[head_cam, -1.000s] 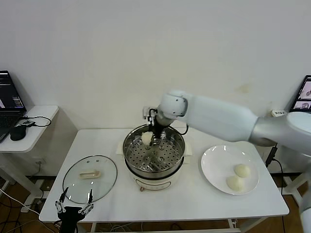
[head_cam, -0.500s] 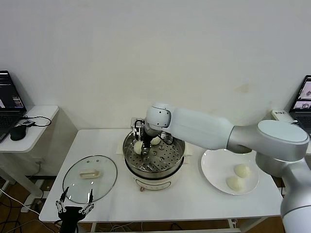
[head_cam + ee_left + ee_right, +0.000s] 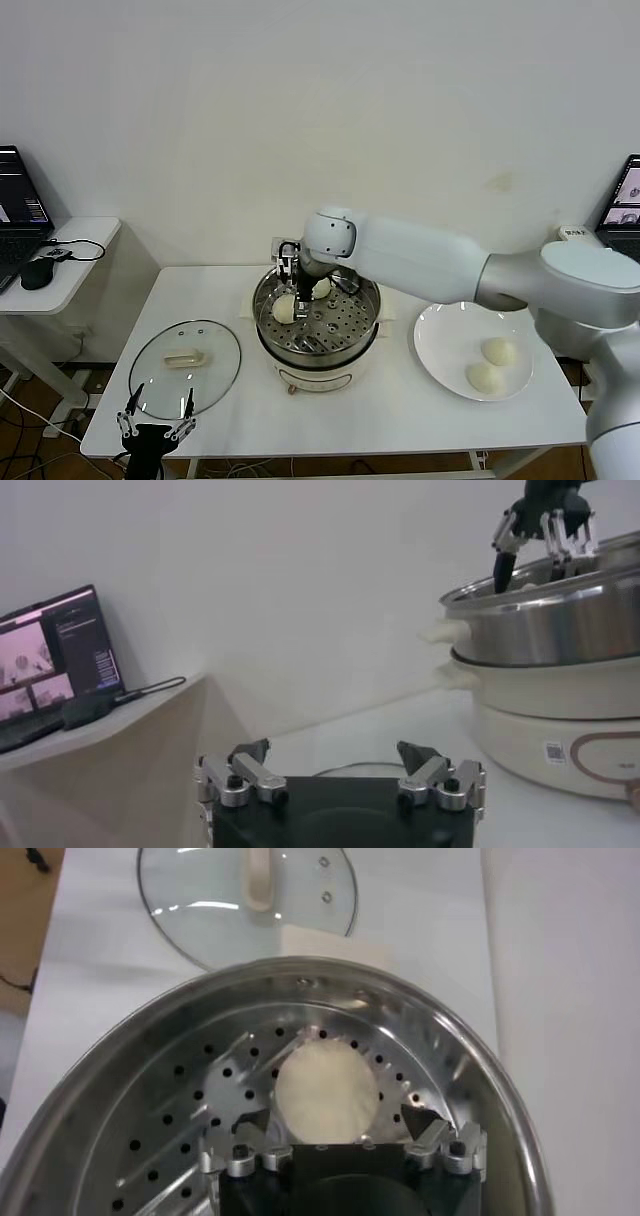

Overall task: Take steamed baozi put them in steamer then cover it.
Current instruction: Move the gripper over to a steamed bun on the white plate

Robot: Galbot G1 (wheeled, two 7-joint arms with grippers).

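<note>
The steamer [image 3: 368,322] stands mid-table on its white base. Two steamed baozi lie on its perforated tray, one at the left [image 3: 285,309] and one at the back [image 3: 321,289]. Two more baozi [image 3: 498,351] [image 3: 484,377] lie on the white plate [image 3: 440,345] to the right. My right gripper [image 3: 291,272] hangs open just above the left baozi. In the right wrist view the baozi [image 3: 327,1091] rests on the tray between the spread jaws of the gripper [image 3: 336,1123], with gaps on both sides. My left gripper [image 3: 155,432] is parked, open and empty, at the table's front left edge.
The glass lid [image 3: 186,365] with a cream handle lies flat on the table left of the steamer, also in the right wrist view [image 3: 250,888]. A side table with a laptop [image 3: 20,205] and mouse stands far left. The steamer [image 3: 560,620] shows in the left wrist view.
My right gripper carried a baozi to the steamer's left side, lowered it onto the tray, and opened. The baozi now lies free. The left arm has not moved.
</note>
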